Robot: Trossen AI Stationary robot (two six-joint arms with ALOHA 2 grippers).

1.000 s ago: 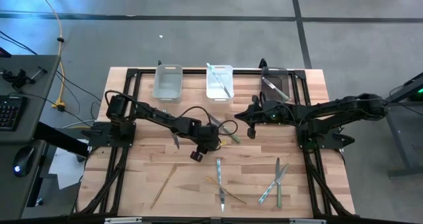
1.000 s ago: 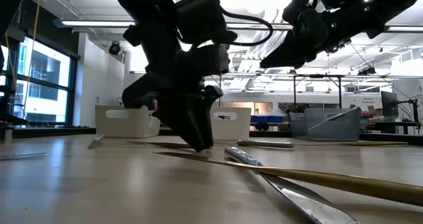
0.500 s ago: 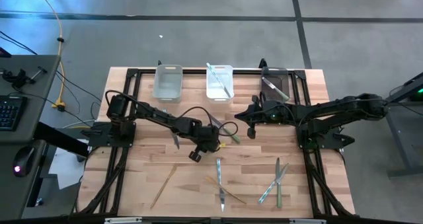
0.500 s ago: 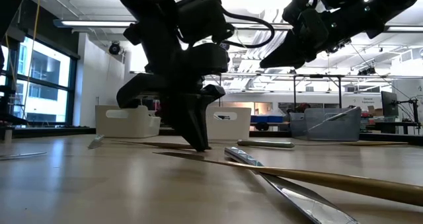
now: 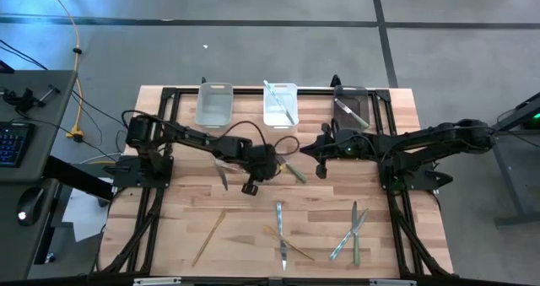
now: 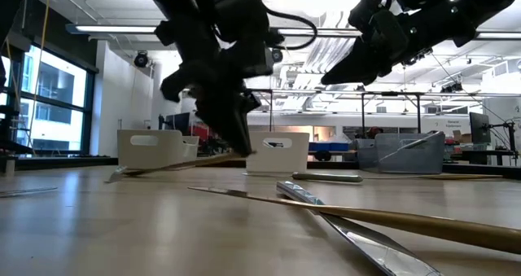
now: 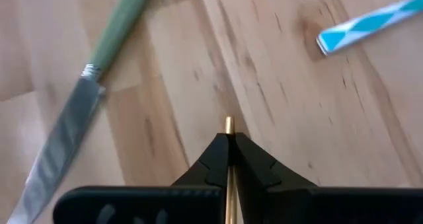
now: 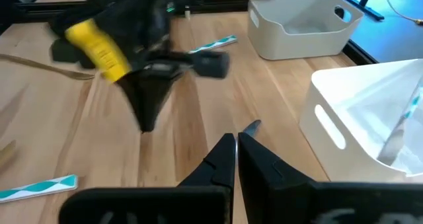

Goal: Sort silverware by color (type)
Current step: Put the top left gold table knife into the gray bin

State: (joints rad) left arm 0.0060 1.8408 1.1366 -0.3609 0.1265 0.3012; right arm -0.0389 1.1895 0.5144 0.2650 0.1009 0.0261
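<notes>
My left gripper [image 5: 266, 166] [image 6: 242, 151] is near the table's middle, shut on a slim gold piece of silverware [image 6: 175, 165]. A knife with a green handle [image 7: 79, 98] and a teal-striped piece [image 7: 370, 22] lie on the wood just beyond it. My right gripper [image 5: 319, 164] [image 8: 234, 141] hangs shut and empty above the table, right of the left one. More silverware lies on the near half: a gold piece [image 5: 209, 235], a teal one [image 5: 279, 218] and a crossed pair [image 5: 350, 234]. My left gripper pinches the gold piece between its two fingers, close to one end; a short gold tip [image 7: 228, 124] shows past the fingertips. The fingers come from above, slanting down. The piece slopes down leftward from the hold, its other end [image 6: 122, 174] low by the table.
Three bins stand along the far edge: a pale one [image 5: 213, 105], a white one [image 5: 272, 116] with a teal piece in it, and a dark one [image 5: 364, 100] holding a piece. Another knife [image 5: 223, 175] lies under the left arm. Bare wood lies at the near left.
My left gripper has shut on the gold piece, then risen and gone toward the far edge. The held end of the piece has come up off the table, so it now slopes; its left end has stayed low.
</notes>
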